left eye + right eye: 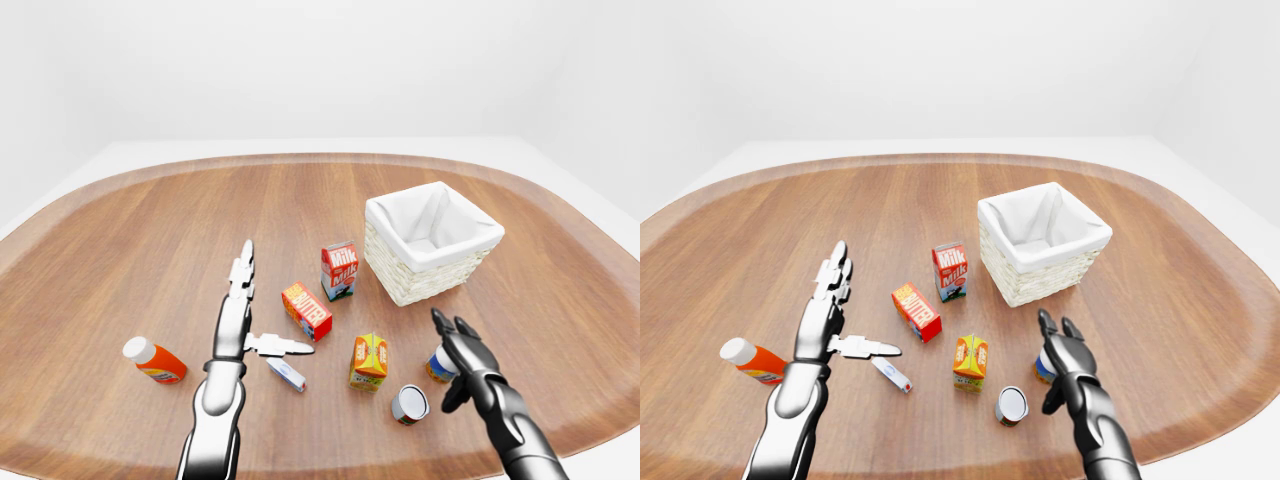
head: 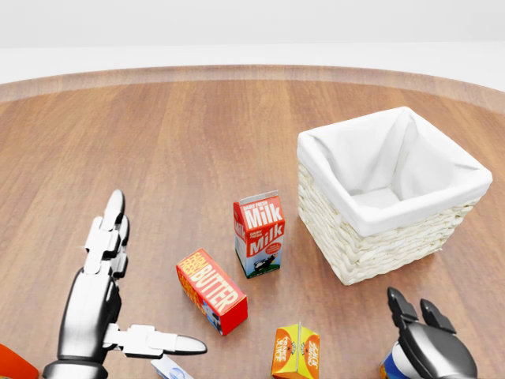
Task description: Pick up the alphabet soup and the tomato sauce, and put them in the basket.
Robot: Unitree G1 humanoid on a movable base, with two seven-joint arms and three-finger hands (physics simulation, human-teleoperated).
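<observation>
Red carton (image 2: 259, 234) "Milk" | orange box (image 2: 211, 290) "BUTTER" (juice label perhaps illegible)

I'm in a bare simulated test room: plain white walls (image 1: 300, 60) all round me, one rounded wooden surface (image 1: 150, 230), grocery packs scattered beside a lined basket (image 1: 432, 242).

Basket (image 1: 432, 240): square white wicker, white cloth lining, upright on the bench, open and holding nothing, at right of centre in the left-eye view. One can (image 1: 410, 404) stands upright, silver end showing. A second can (image 1: 437, 366) (blue and white label) stands upright just beside it, partly hidden. Which is soup cannot be told.
</observation>
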